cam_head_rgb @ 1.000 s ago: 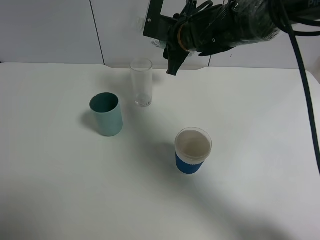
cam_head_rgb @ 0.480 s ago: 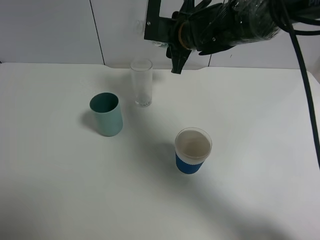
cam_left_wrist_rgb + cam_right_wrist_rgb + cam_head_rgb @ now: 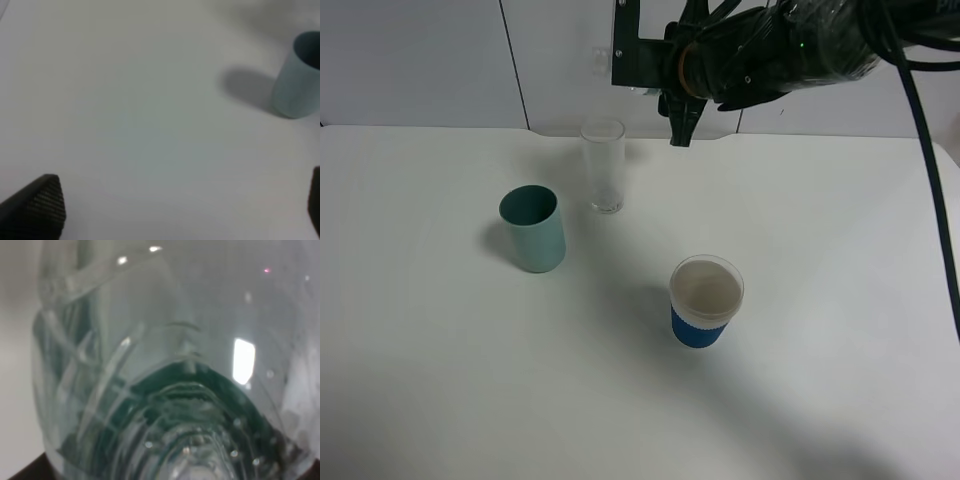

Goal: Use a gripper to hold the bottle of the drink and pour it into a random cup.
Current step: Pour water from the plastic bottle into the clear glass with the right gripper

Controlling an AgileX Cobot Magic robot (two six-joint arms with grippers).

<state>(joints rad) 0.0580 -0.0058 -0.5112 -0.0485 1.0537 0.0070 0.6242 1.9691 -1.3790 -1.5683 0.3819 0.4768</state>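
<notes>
**Right gripper**: raised above the far side of the table. It is beside and higher than the clear glass cup, not over its mouth.

**Bottle**: it fills the right wrist view as clear ribbed plastic with dark green showing through. It sits hard against my camera and off the table, so I judge my jaws clamped on its body. From the high camera my arm hides almost all of it. I cannot tell its tilt or whether there is liquid in it, and no stream is visible.

**Height:** sound, since it lets the neck clear the tall rim.

**Left gripper**: fingers wide apart, holding nothing. It is high over the table near the teal cup, well out of the pouring path.

**Paper cup**: stands nearer the front, apart from both other cups.

**Risk noted:** the glass is narrow and looks light, so a brush from my fingers could tip it.
</notes>
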